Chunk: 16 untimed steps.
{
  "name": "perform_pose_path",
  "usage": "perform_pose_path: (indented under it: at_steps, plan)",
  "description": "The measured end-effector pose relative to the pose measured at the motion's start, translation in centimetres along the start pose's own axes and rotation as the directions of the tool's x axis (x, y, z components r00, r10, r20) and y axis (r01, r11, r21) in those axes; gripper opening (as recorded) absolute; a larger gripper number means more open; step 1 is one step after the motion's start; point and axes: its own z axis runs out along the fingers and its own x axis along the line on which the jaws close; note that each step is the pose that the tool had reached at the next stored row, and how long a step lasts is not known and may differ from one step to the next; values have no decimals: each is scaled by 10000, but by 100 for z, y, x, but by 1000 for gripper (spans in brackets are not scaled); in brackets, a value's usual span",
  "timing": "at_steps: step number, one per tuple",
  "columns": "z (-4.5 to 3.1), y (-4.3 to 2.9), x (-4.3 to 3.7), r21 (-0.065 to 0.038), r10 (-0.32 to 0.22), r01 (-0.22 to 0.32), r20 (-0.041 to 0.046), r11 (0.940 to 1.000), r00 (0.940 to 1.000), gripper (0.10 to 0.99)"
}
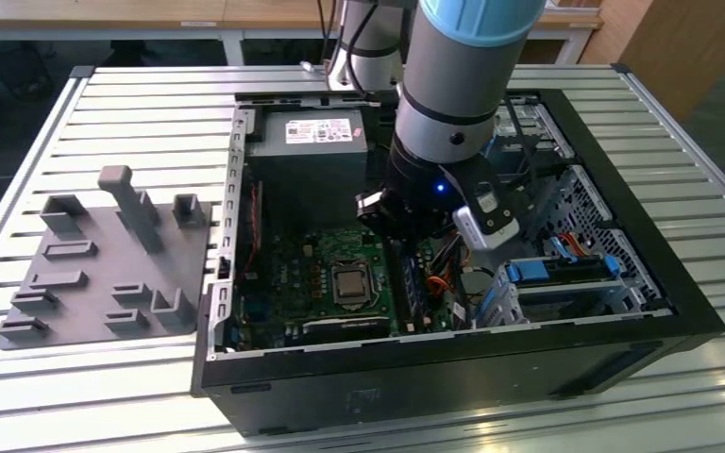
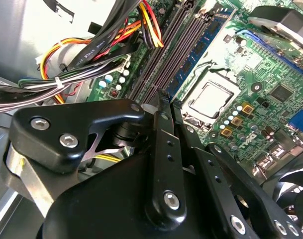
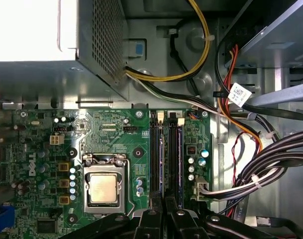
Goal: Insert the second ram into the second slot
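**Pincer low over the memory slots in the open computer**

The arm reaches down into an open computer case that lies on a slatted table. A gray moulded tray sits beside the case on the exterior view's left. The pincer is narrow, its two fingers set almost together. It hangs just over the row of memory slots next to the processor socket. A dark blue memory stick stands on edge in that row and runs away from the fingertips. The tips do not pinch it; I cannot tell whether they touch it. Bundled cables pass on the far side of the slots from the socket.
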Motion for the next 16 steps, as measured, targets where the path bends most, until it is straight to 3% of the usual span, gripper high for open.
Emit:
perform_pose_path:
  at_steps: [6, 16]
  plan:
    - [17, 0, 0, -2, 0, 0, -3, 10000, 10000, 137]
    - [139, 16, -20, 0, 0, 0, -19, 10000, 10000, 137]
